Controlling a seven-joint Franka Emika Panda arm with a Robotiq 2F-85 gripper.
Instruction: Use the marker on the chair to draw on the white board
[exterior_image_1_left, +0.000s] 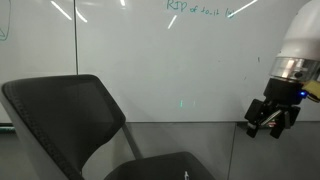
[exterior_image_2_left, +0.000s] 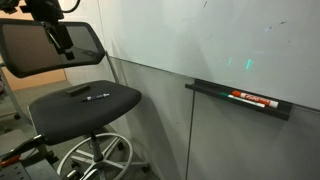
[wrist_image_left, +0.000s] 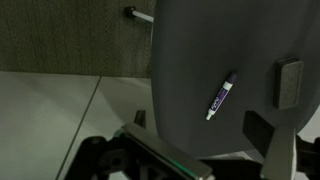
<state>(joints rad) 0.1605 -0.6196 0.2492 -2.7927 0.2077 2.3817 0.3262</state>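
Note:
The marker (wrist_image_left: 221, 96), a slim dark pen with a pale end, lies on the seat of the dark grey office chair (wrist_image_left: 190, 55) in the wrist view. It also shows on the chair (exterior_image_2_left: 60, 105) seat in an exterior view (exterior_image_2_left: 97, 97). My gripper (wrist_image_left: 215, 160) is open and empty, well above the seat, away from the backrest (exterior_image_2_left: 62, 42). In an exterior view the gripper (exterior_image_1_left: 270, 117) hangs in front of the white board (exterior_image_1_left: 170, 65) to the right of the chair (exterior_image_1_left: 65, 115). The white board (exterior_image_2_left: 220, 40) has green writing along its top.
A white marker with red-orange markings (exterior_image_2_left: 254, 99) lies in the board's tray (exterior_image_2_left: 210, 90). A small grey block (wrist_image_left: 290, 83) rests on the seat near the marker. The chair's metal foot ring (exterior_image_2_left: 95, 160) is above the floor.

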